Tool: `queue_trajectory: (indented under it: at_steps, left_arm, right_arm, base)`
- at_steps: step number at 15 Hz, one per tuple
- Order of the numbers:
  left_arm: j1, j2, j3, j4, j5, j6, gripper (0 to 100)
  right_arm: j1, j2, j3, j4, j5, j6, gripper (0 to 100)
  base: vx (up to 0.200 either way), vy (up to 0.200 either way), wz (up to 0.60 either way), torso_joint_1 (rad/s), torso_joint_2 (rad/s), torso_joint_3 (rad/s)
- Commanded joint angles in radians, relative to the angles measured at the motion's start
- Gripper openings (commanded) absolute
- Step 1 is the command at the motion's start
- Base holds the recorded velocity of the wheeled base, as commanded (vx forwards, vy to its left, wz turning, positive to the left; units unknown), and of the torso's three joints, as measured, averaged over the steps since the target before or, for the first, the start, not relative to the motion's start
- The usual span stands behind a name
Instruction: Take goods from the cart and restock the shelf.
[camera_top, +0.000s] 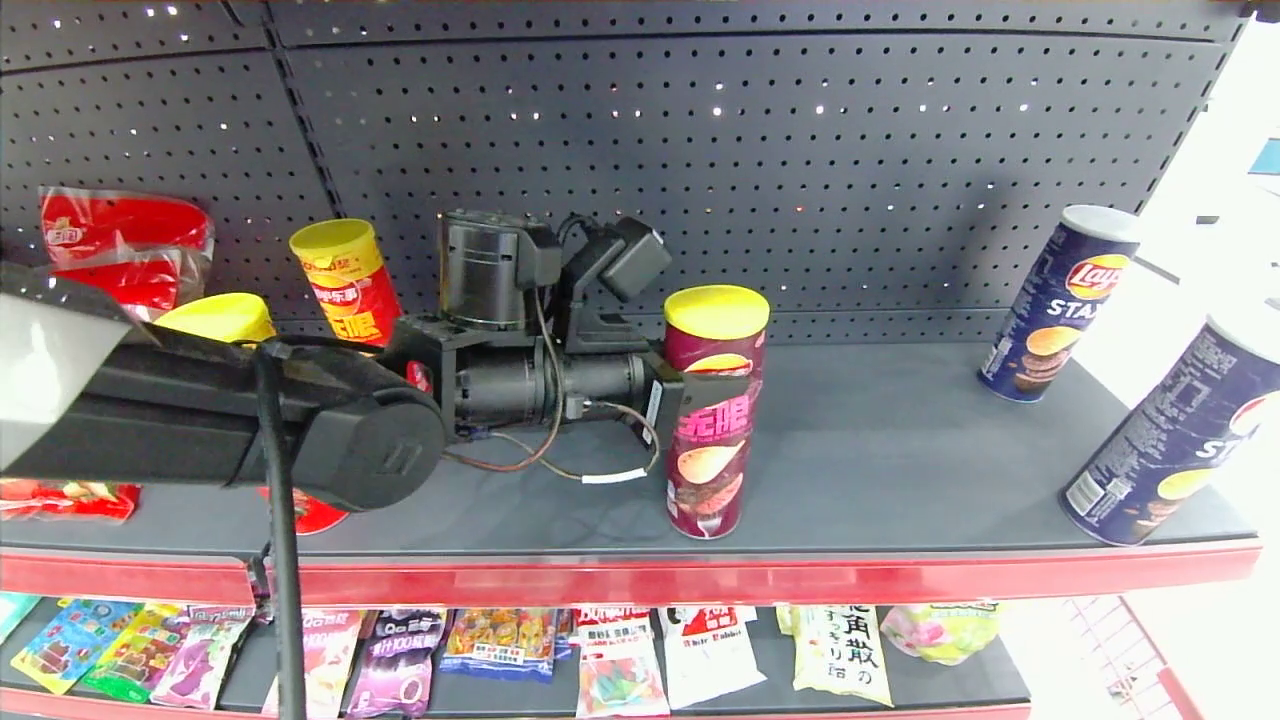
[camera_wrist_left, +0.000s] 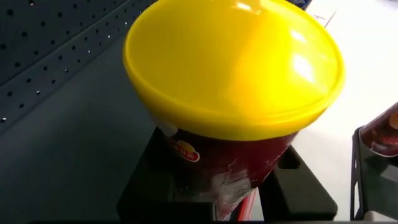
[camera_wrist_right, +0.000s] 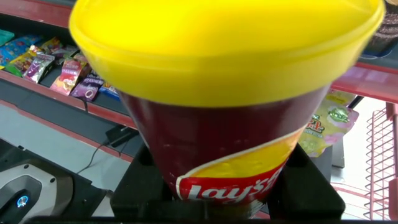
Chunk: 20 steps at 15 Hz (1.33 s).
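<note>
we see a dark pegboard panel (camera_top: 800, 150) rising behind the upper shelf (camera_top: 900, 450). a red bag (camera_top: 125, 245) leans against it at that shelf's left end, and another red packet (camera_top: 60, 498) lies at the front left corner. along the front edge of the lower shelf (camera_top: 960, 690) runs a row of snack packets, among them a purple one (camera_top: 400, 660), a white one (camera_top: 710, 655), a cream one (camera_top: 838, 650) and a pale green one (camera_top: 945, 632). a red wire rack (camera_top: 1120, 640) stands just beyond the lower shelf's right end. a black cable (camera_wrist_right: 102, 152) lies on the grey floor (camera_wrist_right: 31, 134).
</note>
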Motion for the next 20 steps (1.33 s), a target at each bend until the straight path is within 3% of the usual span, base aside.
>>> queue_trajectory:
  at_steps: [1, 5, 6, 8, 15, 20]
  left_arm:
    - [-0.003, -0.007, 0.018, -0.013, 0.000, 0.005, 0]
    - [-0.003, -0.011, 0.065, -0.069, -0.003, 0.011, 0]
    - [-0.002, -0.013, 0.070, -0.072, -0.004, 0.034, 0]
    - [-0.002, -0.021, 0.074, -0.070, -0.010, 0.051, 0]
    - [0.000, -0.073, 0.091, -0.032, -0.013, 0.052, 0]
    - [0.000, -0.082, 0.140, -0.033, -0.013, 0.083, 0]
  right_arm:
    - [0.001, 0.000, -0.001, 0.000, 0.000, 0.001, 0]
    - [0.001, 0.000, -0.001, 0.000, 0.000, 0.001, 0]
    - [0.001, 0.000, -0.001, 0.000, 0.000, 0.001, 0]
    - [0.001, 0.000, -0.003, 0.000, 0.000, -0.001, 0]
    - [0.001, 0.000, -0.001, 0.000, 0.000, -0.001, 0]
    - [0.001, 0.000, -0.003, 0.000, 0.000, -0.001, 0]
  base:
    - [0.000, 0.000, 0.00, 0.000, 0.00, 0.000]
    - [0.000, 0.000, 0.00, 0.000, 0.00, 0.000]
    - [0.000, 0.000, 0.00, 0.000, 0.00, 0.000]
    - [0.000, 0.000, 0.00, 0.000, 0.00, 0.000]
    - [0.000, 0.000, 0.00, 0.000, 0.00, 0.000]
    - [0.000, 0.000, 0.00, 0.000, 0.00, 0.000]
